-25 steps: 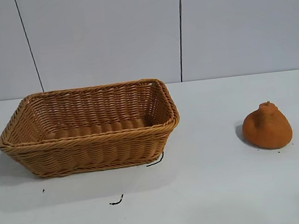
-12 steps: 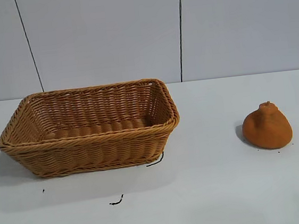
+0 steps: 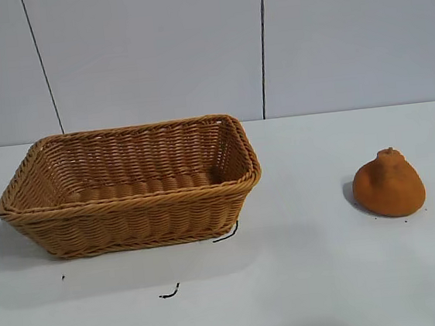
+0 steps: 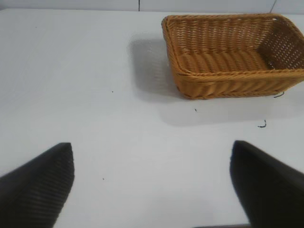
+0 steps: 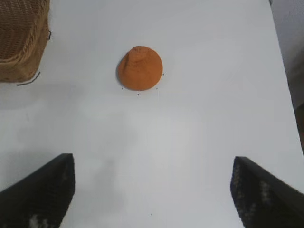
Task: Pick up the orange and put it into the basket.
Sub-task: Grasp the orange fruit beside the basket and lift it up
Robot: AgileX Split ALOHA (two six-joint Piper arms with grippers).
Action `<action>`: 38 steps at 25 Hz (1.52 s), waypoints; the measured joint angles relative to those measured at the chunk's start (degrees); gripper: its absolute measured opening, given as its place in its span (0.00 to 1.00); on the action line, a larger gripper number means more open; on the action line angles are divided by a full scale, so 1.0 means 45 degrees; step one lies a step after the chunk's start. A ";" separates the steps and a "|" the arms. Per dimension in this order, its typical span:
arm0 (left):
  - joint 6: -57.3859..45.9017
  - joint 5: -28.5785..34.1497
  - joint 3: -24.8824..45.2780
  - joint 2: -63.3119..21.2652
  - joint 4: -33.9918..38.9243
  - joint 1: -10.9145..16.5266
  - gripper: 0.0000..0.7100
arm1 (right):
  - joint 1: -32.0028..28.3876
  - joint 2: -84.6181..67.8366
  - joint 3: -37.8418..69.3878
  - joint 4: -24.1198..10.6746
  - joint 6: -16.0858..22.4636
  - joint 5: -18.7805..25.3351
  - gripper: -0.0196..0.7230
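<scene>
- My right gripper (image 5: 152, 190) has its fingers (image 5: 38, 190) spread wide with nothing between them, hanging above bare desk (image 3: 330, 276) with the orange ahead of it; my left gripper (image 4: 152, 185) is the same, fingers (image 4: 35, 185) wide apart and empty, looking across open desk toward the basket. Neither arm shows in the exterior view.
- The basket (image 3: 128, 203) sits on the left half of the desk, towards the back edge, upright, and I see nothing inside it.
- The orange (image 3: 389, 184) rests on the desk on the right half, well apart from the basket, stem nub up, untouched by either gripper.
- As I judge it, nothing of the task is done yet: the reach, the grasp, the carry across and the drop into the basket are all left.
- The right arm looks the better placed to go for it, since the orange lies straight ahead between its fingers.
- A few small dark scraps (image 3: 169, 293) lie on the desk just in front of the basket.
</scene>
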 joint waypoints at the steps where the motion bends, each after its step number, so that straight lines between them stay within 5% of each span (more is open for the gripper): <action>1: 0.0000 0.0000 0.0000 0.0000 0.0000 0.0000 0.90 | 0.0000 0.0961 -0.0452 0.0000 0.0037 0.0000 0.88; 19: 0.0000 0.0000 0.0000 0.0000 0.0000 0.0000 0.90 | 0.0000 1.4651 -0.9078 0.0990 0.0145 -0.0119 0.88; 34: 0.0000 0.0000 0.0000 0.0000 0.0000 0.0000 0.90 | 0.0000 1.9515 -0.9457 0.1163 0.0145 -0.0993 0.88; 38: 0.0000 0.0000 0.0000 0.0000 0.0000 0.0000 0.90 | 0.0000 1.9534 -0.9483 0.1172 0.0133 -0.1136 0.77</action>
